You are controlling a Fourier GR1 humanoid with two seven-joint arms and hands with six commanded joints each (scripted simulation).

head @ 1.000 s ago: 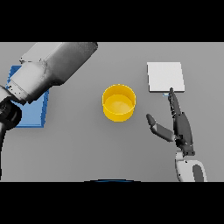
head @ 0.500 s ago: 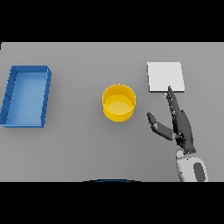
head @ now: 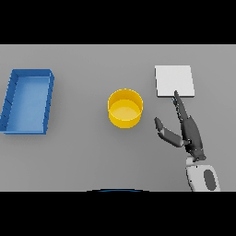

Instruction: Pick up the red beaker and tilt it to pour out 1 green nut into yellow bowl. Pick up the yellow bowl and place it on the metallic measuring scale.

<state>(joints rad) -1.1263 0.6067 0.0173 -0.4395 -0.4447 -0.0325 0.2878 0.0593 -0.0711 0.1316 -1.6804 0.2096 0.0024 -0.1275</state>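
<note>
From the head view, the only one I have, what worries me most is the approach to the yellow bowl. My right hand is spread flat, fingers straight and thumb splayed out towards the bowl, and it grips nothing. If I sweep it sideways from this pose, I judge the thumb would meet the bowl's wall first and shove it across the grey table rather than close round it. A bowl like this looks light and smooth, so a nudge could slide it or tip it, and anything inside could roll out. I cannot make out a green nut in the bowl. I see no red beaker either, so I cannot tell whether the pour is done.

A second risk: the fingertips reach the near edge of the metallic measuring scale, and a careless lift or turn of the wrist could knock the plate.

As for placement, the bowl stands upright to the left of the hand and a little ahead of it, near the thumb but clearly apart from it. The scale lies straight ahead of the fingers, just beyond them. A blue tray sits well off to the left, past the bowl. My left hand is nowhere in the picture.
</note>
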